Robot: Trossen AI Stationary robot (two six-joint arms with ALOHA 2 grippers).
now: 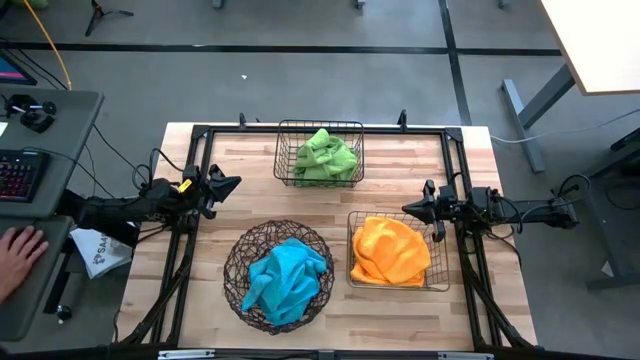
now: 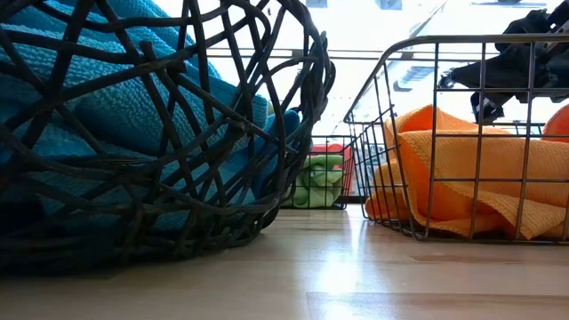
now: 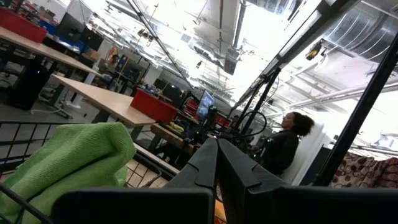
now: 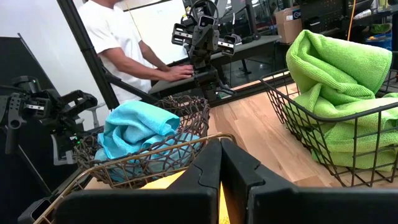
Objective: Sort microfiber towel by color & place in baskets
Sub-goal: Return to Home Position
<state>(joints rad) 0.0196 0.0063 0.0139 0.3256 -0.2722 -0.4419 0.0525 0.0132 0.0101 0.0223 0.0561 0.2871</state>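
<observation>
Green towels (image 1: 326, 156) fill the rectangular wire basket (image 1: 285, 170) at the table's far middle. Blue towels (image 1: 287, 281) lie in the round woven-wire bowl (image 1: 238, 262) at the near middle. Orange towels (image 1: 392, 250) lie in the second rectangular basket (image 1: 437, 282), near right. My left gripper (image 1: 236, 183) hovers shut at the table's left side, holding nothing. My right gripper (image 1: 405, 209) hovers shut at the right side, just beyond the orange basket's far edge. The low view shows the bowl (image 2: 178, 178), the orange basket (image 2: 462, 133) and the green towels (image 2: 322, 180) behind them.
A black frame (image 1: 195, 140) runs round the tabletop's edges. Bare wood (image 1: 250, 205) lies between the baskets and along the near edge. A person's hand (image 1: 18, 250) rests on a side desk to the left of the table, beside a keyboard (image 1: 20, 175).
</observation>
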